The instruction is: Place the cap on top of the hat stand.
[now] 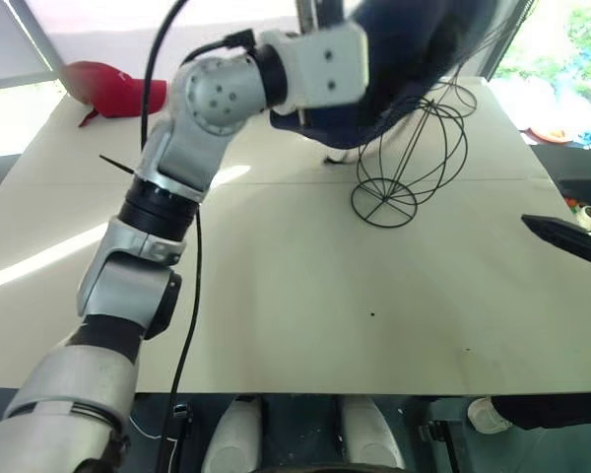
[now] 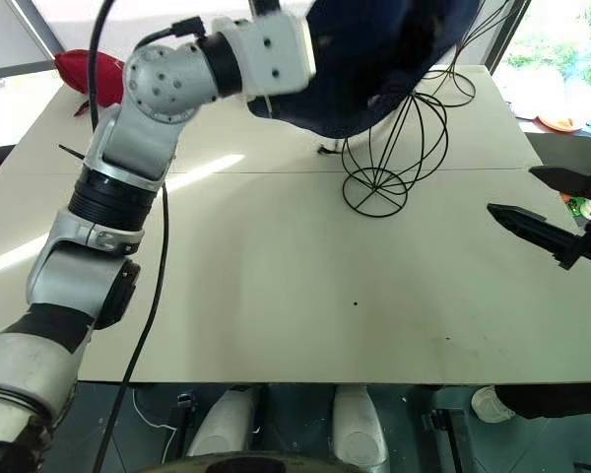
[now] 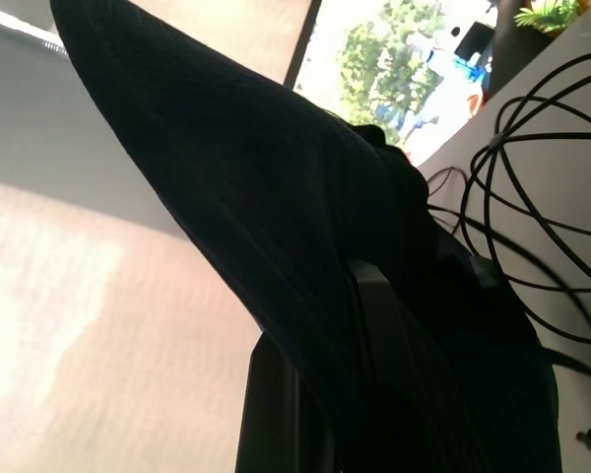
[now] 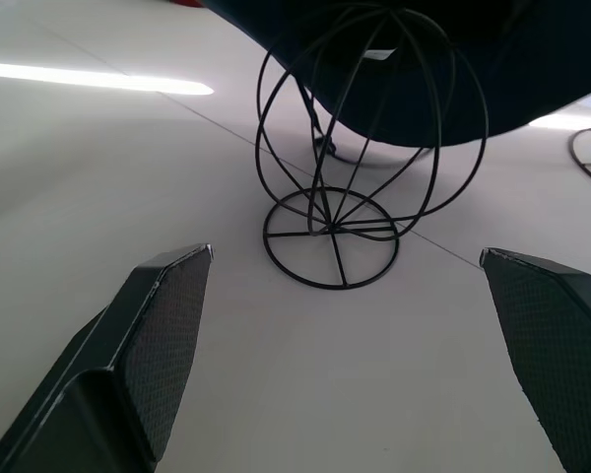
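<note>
Cap (image 2: pixel 374 59): soft navy fabric, likely light, floppy, brim sagging; left gripper (image 3: pixel 374 325) pinching brim edge, best hold. Hangs over hat stand (image 1: pixel 414 148), worktop (image 1: pixel 305 296) 1 o'clock. Right gripper (image 4: pixel 345 355) spread, empty.

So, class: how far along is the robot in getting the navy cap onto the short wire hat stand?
Done: the cap is lifted off the table, pinched in the shut left gripper. In hand: it hangs over the hat stand. Left: lower it onto the globe and let go. The right gripper waits open nearby.
</note>
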`<state>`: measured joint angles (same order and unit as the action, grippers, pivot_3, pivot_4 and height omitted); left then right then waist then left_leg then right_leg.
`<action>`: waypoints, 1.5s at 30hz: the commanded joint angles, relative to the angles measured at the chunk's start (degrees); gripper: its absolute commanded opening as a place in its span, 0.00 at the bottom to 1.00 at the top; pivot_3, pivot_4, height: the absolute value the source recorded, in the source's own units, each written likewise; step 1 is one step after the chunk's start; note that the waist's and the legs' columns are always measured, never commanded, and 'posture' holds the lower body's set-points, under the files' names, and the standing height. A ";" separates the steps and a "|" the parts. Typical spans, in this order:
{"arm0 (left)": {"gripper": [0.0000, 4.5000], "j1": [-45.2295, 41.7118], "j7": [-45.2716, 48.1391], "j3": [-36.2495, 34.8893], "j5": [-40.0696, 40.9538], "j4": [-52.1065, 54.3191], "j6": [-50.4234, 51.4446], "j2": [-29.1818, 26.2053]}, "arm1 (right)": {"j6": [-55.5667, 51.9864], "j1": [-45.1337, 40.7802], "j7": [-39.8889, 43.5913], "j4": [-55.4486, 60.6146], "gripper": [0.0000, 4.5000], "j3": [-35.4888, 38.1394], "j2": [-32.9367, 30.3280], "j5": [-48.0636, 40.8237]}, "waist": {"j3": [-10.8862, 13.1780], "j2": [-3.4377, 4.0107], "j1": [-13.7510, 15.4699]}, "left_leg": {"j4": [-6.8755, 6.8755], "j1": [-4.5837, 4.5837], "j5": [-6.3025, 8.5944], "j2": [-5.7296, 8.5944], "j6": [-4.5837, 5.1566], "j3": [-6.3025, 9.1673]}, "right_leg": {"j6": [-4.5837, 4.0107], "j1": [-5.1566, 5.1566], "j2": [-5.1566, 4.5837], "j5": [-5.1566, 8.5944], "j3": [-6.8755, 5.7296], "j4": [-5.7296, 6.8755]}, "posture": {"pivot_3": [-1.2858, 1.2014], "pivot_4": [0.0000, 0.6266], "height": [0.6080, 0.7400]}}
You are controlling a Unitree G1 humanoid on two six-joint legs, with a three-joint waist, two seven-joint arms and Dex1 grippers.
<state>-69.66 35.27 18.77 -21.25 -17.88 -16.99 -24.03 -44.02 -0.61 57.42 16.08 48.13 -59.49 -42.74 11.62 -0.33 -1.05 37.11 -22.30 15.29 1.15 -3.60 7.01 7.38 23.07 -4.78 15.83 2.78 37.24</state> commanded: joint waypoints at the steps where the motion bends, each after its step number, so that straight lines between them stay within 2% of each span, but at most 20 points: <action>1: 0.00 1.54 -7.39 2.99 -8.45 0.86 -10.89 -2.48 | -0.91 0.01 -1.40 1.90 1.00 3.87 0.33 -2.07 | 0.01 -0.02 0.13 | 0.00 0.00 0.00 0.00 0.00 0.00 | 0.00 0.00 0.00 -0.01 0.00 -0.01 | 0.52 0.24 1.00; 4: 0.00 1.21 -17.53 7.62 -20.19 -2.23 -18.30 -4.36 | -1.58 0.14 -2.15 2.21 1.00 4.55 0.52 -3.02 | 0.02 -0.04 0.40 | 0.04 -0.03 0.00 0.00 0.00 0.00 | 0.03 0.00 0.00 -0.04 0.01 -0.03 | 0.52 0.24 1.00; 9: 0.00 -1.54 -34.88 13.83 -35.78 -8.25 -21.74 -4.09 | -1.80 0.97 -2.55 2.35 1.00 5.09 0.57 -3.43 | 0.03 -0.05 0.45 | 0.05 -0.06 0.00 0.03 0.00 -0.03 | 0.08 -0.02 -0.01 -0.06 0.03 -0.08 | 0.52 0.24 1.00; 16: 0.00 -1.02 -47.28 21.38 -49.09 -8.99 -23.76 -5.18 | -0.24 7.94 -0.37 2.55 1.00 6.26 1.13 -0.71 | 0.03 -0.06 0.51 | 0.03 -0.09 0.01 0.04 0.01 -0.04 | 0.08 0.01 -0.02 -0.06 0.03 -0.08 | 0.52 0.24 1.00; 25: 0.00 2.70 -47.32 24.13 -49.72 -10.46 -24.80 -4.84 | 1.13 11.08 -0.62 2.03 1.00 7.23 2.30 0.92 | 0.01 -0.03 0.43 | 0.04 -0.08 0.01 0.04 0.01 -0.05 | 0.10 0.01 -0.02 -0.07 0.04 -0.06 | 0.52 0.24 1.00; 32: 0.00 3.65 -48.94 26.26 -50.72 -16.58 -24.21 -3.84 | 1.09 13.00 -0.02 2.14 1.00 8.04 1.73 1.95 | 0.02 -0.06 0.56 | 0.06 -0.09 0.00 0.06 0.01 -0.05 | 0.11 0.00 -0.04 -0.07 0.04 -0.06 | 0.52 0.24 1.00; 40: 0.00 3.04 -46.81 24.28 -45.45 -20.79 -25.50 -1.58 | -0.21 13.92 -0.57 3.20 1.00 9.42 1.45 1.34 | 0.02 -0.06 0.44 | 0.06 -0.08 0.01 0.06 0.01 -0.05 | 0.11 0.00 -0.04 -0.07 0.03 -0.05 | 0.52 0.24 1.00; 43: 0.17 2.81 -44.59 22.66 -41.60 -21.39 -26.26 -1.27 | -0.73 12.75 -1.21 3.19 1.00 8.64 0.99 1.03 | 0.02 -0.06 0.46 | 0.06 -0.08 0.00 0.06 0.01 -0.05 | 0.11 0.00 -0.04 -0.07 0.04 -0.04 | 0.52 0.24 1.00; 45: 0.39 2.76 -43.24 21.83 -39.50 -21.35 -26.77 -1.36 | -0.78 11.92 -1.56 3.04 1.00 7.83 0.83 1.12 | 0.02 -0.06 0.45 | 0.06 -0.08 0.00 0.06 0.01 -0.05 | 0.11 0.00 -0.05 -0.07 0.04 -0.04 | 0.52 0.24 1.00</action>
<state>-65.64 -8.59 43.21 -63.49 -39.97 -43.28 -25.54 -45.06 12.10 56.24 17.80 54.86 -57.46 -41.11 11.64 -0.39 -0.60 37.17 -22.39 15.29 1.21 -3.59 6.96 7.49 23.07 -4.82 15.76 2.82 37.20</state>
